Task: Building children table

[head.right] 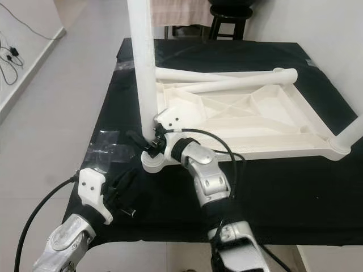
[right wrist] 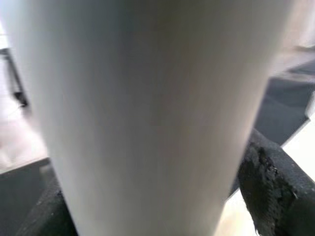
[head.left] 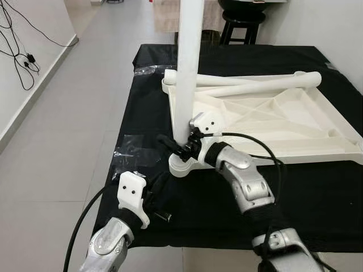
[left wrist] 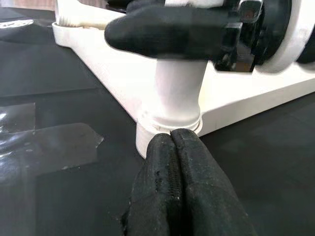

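The white children's table top (head.left: 272, 122) lies upside down on a black cloth. One white leg (head.left: 189, 68) stands upright in the near left corner socket (left wrist: 167, 128). My right gripper (head.left: 178, 146) is shut on this leg just above the socket, with a black finger (right wrist: 270, 187) on each side of the leg (right wrist: 147, 118). My left gripper (left wrist: 172, 140) is shut and empty, low on the cloth with its tips right in front of the socket. Two loose legs (head.left: 255, 85) lie across the far side of the top. Another leg (head.right: 350, 135) rises from the near right corner.
Clear plastic wrap (head.left: 133, 150) lies on the cloth left of the socket. A dark stool (head.left: 244, 22) stands beyond the table. Cables (head.left: 22, 56) hang on the left wall above open grey floor. The table's front edge (head.left: 227, 247) is close under my arms.
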`<state>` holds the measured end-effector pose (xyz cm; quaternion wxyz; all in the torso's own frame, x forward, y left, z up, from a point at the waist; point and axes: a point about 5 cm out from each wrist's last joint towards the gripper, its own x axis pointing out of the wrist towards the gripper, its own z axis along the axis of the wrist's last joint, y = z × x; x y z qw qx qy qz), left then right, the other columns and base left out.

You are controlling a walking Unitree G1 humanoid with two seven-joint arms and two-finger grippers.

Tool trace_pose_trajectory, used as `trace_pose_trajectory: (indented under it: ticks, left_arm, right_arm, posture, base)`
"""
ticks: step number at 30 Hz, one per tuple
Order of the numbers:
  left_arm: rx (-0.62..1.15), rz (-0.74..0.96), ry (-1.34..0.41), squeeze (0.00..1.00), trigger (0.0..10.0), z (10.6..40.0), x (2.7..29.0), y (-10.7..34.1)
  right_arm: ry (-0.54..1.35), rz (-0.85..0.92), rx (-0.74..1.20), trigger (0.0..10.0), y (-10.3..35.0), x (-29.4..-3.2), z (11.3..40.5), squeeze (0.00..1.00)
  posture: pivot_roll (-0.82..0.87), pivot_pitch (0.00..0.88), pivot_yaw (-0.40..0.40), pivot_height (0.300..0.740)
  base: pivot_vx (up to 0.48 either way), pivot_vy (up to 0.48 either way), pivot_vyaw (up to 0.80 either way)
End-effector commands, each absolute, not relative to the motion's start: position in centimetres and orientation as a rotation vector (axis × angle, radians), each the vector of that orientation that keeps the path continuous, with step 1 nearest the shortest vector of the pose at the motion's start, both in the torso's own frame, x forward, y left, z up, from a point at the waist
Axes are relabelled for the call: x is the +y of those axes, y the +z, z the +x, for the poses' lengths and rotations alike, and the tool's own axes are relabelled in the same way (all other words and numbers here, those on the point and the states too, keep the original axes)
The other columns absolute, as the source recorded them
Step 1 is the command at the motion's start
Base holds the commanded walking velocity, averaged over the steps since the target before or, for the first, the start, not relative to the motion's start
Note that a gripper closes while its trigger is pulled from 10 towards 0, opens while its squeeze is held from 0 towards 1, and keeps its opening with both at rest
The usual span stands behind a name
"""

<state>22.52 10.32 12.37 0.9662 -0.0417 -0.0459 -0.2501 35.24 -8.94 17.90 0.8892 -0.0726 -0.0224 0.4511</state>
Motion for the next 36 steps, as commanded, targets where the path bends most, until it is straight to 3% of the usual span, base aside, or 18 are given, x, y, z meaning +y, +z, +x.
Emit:
trace_pose_trajectory:
  ticks: [1, 5, 6, 7, 8, 9, 17, 21, 22, 23, 24, 26, 28, 29, 34, 35, 36]
  left_arm:
    - [-0.079, -0.078, -0.493, 0.00, 10.0, 22.4, 10.4, 12.0]
    - [-0.078, -0.071, -0.490, 0.00, 10.0, 22.4, 10.3, 12.0]
    - [-0.079, -0.063, -0.488, 0.00, 10.0, 22.4, 10.3, 11.9]
    - [-0.079, -0.056, -0.485, 0.00, 10.0, 22.3, 10.3, 11.9]
    - [-0.079, -0.056, -0.485, 0.00, 10.0, 22.3, 10.3, 11.9]
    - [-0.080, -0.044, -0.481, 0.00, 10.0, 22.2, 10.2, 11.9]
    - [-0.083, -0.011, -0.478, 0.00, 10.0, 22.0, 10.3, 11.9]
    - [-0.078, -0.016, -0.483, 0.00, 10.0, 21.9, 10.4, 11.9]
    - [-0.077, -0.018, -0.483, 0.00, 10.0, 21.9, 10.6, 11.9]
    - [-0.077, -0.018, -0.483, 0.00, 10.0, 21.9, 10.6, 11.9]
    - [-0.076, -0.018, -0.483, 0.00, 10.0, 21.8, 10.7, 12.0]
    - [-0.074, -0.020, -0.482, 0.00, 10.0, 21.8, 10.8, 12.0]
    - [-0.074, -0.019, -0.482, 0.00, 10.0, 21.9, 10.8, 12.0]
    - [-0.074, -0.017, -0.481, 0.00, 10.0, 21.9, 10.9, 12.0]
    - [-0.068, -0.020, -0.490, 0.00, 10.0, 21.9, 11.0, 12.0]
    - [-0.065, -0.022, -0.493, 0.00, 10.0, 21.9, 11.0, 11.9]
    - [-0.064, -0.024, -0.493, 0.00, 10.0, 22.0, 11.0, 11.9]
  right_arm:
    - [0.987, -0.136, -0.046, 10.0, 18.0, -9.5, 35.7, 0.00]
    - [1.020, -0.142, -0.036, 10.0, 18.2, -9.8, 36.1, 0.00]
    - [1.042, -0.142, -0.029, 2.9, 18.3, -10.0, 36.3, 0.00]
    - [1.059, -0.137, -0.024, 1.4, 18.3, -10.2, 36.4, 0.00]
    - [1.059, -0.137, -0.024, 1.4, 18.3, -10.2, 36.4, 0.00]
    - [1.058, -0.131, -0.014, 0.0, 18.3, -10.7, 36.6, 0.00]
    - [0.978, -0.104, 0.014, 0.0, 17.0, -13.9, 36.5, 0.00]
    - [0.857, -0.174, 0.069, 0.0, 15.2, -15.2, 35.8, 0.00]
    - [0.584, -0.191, 0.146, 0.0, 13.5, -15.6, 35.6, 0.00]
    - [0.584, -0.191, 0.146, 0.0, 13.5, -15.6, 35.6, 0.00]
    - [0.382, -0.213, 0.196, 0.0, 12.4, -16.2, 35.2, 0.00]
    - [0.236, -0.165, 0.254, 0.0, 10.3, -15.0, 31.8, 0.00]
    - [0.250, -0.143, 0.255, 0.0, 10.1, -14.6, 31.0, 0.00]
    - [0.319, -0.146, 0.232, 0.0, 10.2, -12.8, 30.0, 0.00]
    - [0.405, -0.167, 0.192, 0.0, 10.7, -11.0, 30.1, 0.00]
    - [0.420, -0.181, 0.172, 6.9, 11.1, -10.5, 30.6, 0.00]
    - [0.426, -0.182, 0.160, 10.0, 11.5, -10.4, 31.2, 0.00]
  posture:
    - [0.09, 0.113, -0.041, 0.740]
    - [0.09, 0.110, -0.039, 0.740]
    - [0.09, 0.110, -0.038, 0.740]
    - [0.10, 0.108, -0.036, 0.740]
    - [0.10, 0.108, -0.036, 0.740]
    - [0.10, 0.106, -0.035, 0.740]
    - [0.09, 0.110, -0.027, 0.740]
    - [0.09, 0.117, -0.023, 0.740]
    - [0.08, 0.125, -0.021, 0.740]
    - [0.08, 0.125, -0.021, 0.740]
    - [0.08, 0.125, -0.021, 0.740]
    - [0.08, 0.134, -0.017, 0.740]
    - [0.08, 0.134, -0.017, 0.740]
    - [0.05, 0.140, 0.011, 0.740]
    - [0.05, 0.135, 0.006, 0.740]
    - [0.05, 0.129, 0.009, 0.740]
    - [0.05, 0.129, 0.009, 0.740]
  base:
    - [0.000, 0.000, 0.00]
    - [0.000, 0.000, 0.00]
    - [0.000, 0.000, 0.00]
    - [0.000, 0.000, 0.00]
    - [0.000, 0.000, 0.00]
    - [0.000, 0.000, 0.00]
    - [0.000, 0.000, 0.00]
    - [0.000, 0.000, 0.00]
    - [0.000, 0.000, 0.00]
    - [0.000, 0.000, 0.00]
    - [0.000, 0.000, 0.00]
    - [0.000, 0.000, 0.00]
    - [0.000, 0.000, 0.00]
    - [0.000, 0.000, 0.00]
    - [0.000, 0.000, 0.00]
    - [0.000, 0.000, 0.00]
    - [0.000, 0.000, 0.00]
